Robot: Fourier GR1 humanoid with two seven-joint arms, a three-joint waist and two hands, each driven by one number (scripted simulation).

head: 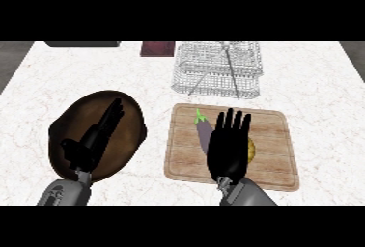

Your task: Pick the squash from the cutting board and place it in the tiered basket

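We saw the right hand [228,147] open over the board [274,144], covering the squash [252,148] beside an eggplant [203,130]; left hand [96,137] open too.

the white marbled table [85,72] carries a wooden cutting board [274,144] at the right and a dark brown oval plate [132,125] at the left. the right hand [228,144] hovers over the board with its fingers straight and spread, pointing away from the robot. a purple eggplant [203,130] with a green stem lies on the board just left of that hand, and a yellow squash [251,148] peeks out at the hand's right edge, mostly hidden. the left hand [96,135] lies open over the plate, fingers straight. a wire tiered basket [217,70] stands beyond the board. a dark red object [158,48] and a black object [82,44] sit at the far edge.
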